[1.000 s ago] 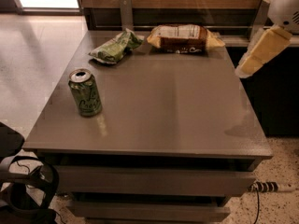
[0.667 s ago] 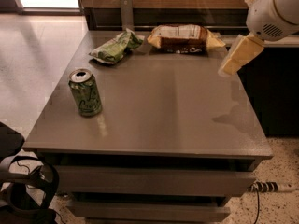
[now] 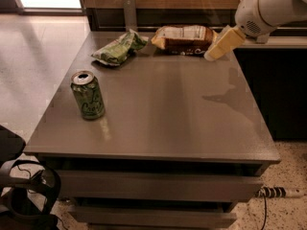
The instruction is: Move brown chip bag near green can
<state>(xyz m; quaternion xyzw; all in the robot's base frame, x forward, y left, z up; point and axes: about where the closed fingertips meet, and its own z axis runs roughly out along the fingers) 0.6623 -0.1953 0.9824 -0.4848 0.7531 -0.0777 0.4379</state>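
The brown chip bag (image 3: pixel 184 39) lies at the far edge of the grey table (image 3: pixel 168 114), its white text panel facing up and a yellow end to the left. The green can (image 3: pixel 88 95) stands upright near the table's left front. My gripper (image 3: pixel 214 52), with cream-coloured fingers, hangs just right of the bag's right end, above the table, on the white arm (image 3: pixel 271 6) that comes in from the upper right.
A smaller green chip bag (image 3: pixel 116 50) lies at the far left of the table, left of the brown bag. A dark counter (image 3: pixel 278 80) stands to the right. A wooden wall runs behind. Cables lie on the floor at the lower left.
The arm and gripper have moved left and toward the far edge, from beyond the table's right side to just beside the brown bag's right end. Bags and can have not moved.
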